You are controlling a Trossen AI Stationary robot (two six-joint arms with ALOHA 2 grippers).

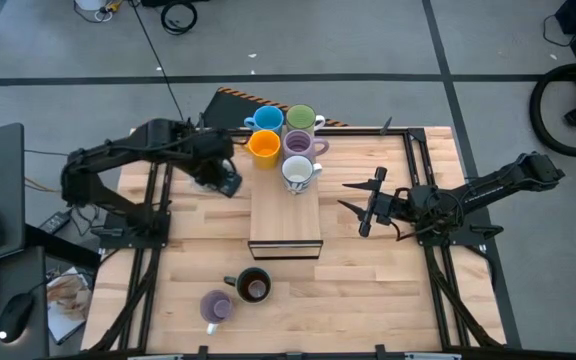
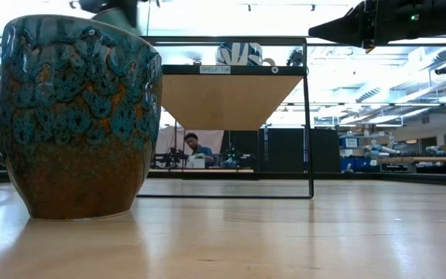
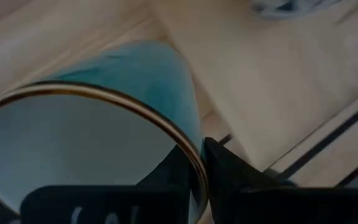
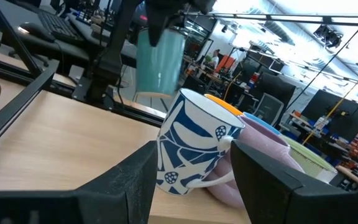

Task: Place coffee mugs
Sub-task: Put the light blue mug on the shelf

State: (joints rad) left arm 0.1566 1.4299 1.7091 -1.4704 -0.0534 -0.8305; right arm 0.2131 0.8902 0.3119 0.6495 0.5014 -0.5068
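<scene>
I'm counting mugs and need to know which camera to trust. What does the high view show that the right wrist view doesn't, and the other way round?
Only the high view: the lilac mug on the table, in front of the shelf.
Only the right wrist view: the pale teal mug hanging from the left end effector, which grips its rim.
Both: the white-and-blue patterned mug, orange mug and green mug clustered on the shelf.
</scene>
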